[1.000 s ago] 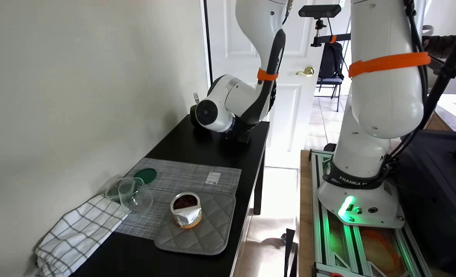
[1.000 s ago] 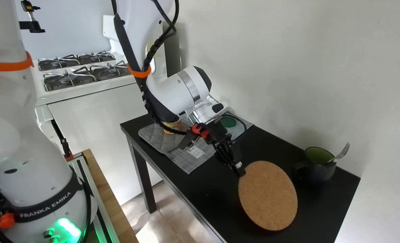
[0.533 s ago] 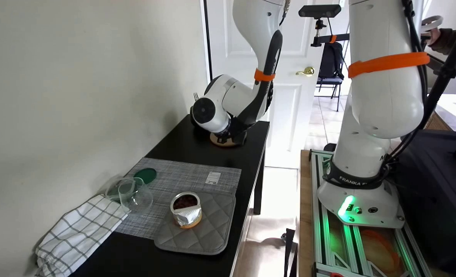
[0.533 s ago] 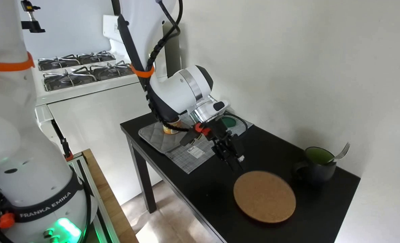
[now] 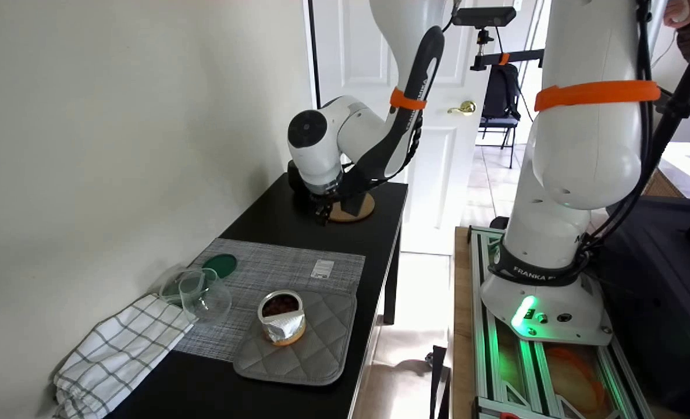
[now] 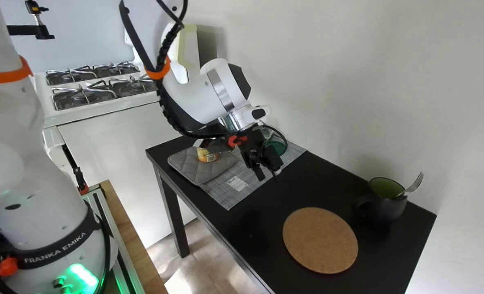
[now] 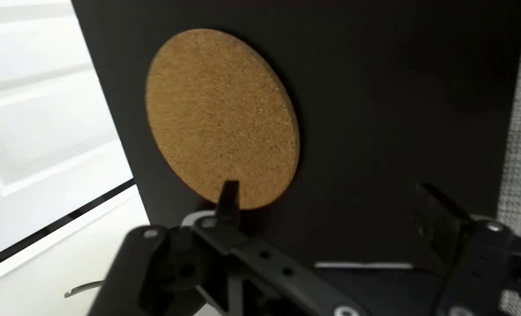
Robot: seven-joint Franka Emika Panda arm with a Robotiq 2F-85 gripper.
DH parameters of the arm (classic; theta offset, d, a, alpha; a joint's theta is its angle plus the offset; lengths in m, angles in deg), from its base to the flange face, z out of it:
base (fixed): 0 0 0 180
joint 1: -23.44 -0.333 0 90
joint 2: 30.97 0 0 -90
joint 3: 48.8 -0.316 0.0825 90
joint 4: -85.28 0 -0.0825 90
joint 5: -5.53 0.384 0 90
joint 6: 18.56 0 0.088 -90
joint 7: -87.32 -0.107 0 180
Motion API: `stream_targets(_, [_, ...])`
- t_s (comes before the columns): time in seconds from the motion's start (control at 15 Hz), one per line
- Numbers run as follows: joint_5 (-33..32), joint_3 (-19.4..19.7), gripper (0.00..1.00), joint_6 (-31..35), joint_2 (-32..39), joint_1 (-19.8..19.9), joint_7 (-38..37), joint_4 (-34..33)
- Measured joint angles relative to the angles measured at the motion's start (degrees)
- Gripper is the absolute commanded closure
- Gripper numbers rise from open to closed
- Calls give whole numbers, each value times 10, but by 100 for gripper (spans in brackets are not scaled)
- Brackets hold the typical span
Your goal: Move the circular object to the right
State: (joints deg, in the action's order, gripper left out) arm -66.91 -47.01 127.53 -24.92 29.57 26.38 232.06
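Note:
The circular object [image 6: 320, 240], a tan cork disc, lies flat on the black table. An exterior view shows the disc [image 5: 363, 208] partly hidden behind the arm. My gripper [image 6: 268, 175] hangs above the table, apart from the disc and over toward the grey mat. In the wrist view the jaws stand wide apart with nothing between them. There the disc [image 7: 223, 118] fills the upper left, and the tip of one finger [image 7: 229, 197] overlaps its lower edge in the picture.
A dark mug [image 6: 382, 202] with a fork stands near the disc by the wall. On the grey mat [image 5: 275, 262] are a green lid [image 5: 221, 265] and clear cups [image 5: 205, 299]. An opened can [image 5: 282, 317] sits on a quilted pad [image 5: 322, 349], near a checked cloth [image 5: 121, 352].
A second ago the disc was tilted with its edge in my gripper. It has dropped flat onto the table, the jaws have opened, and the gripper has risen and drawn back toward the mat.

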Motion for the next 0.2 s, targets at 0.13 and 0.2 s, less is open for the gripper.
stream_targets(0.13, [55,9,0,49,-44,3,31,30])
stream_targets(0.2, [77,13,0,74,-65,6,44,45])
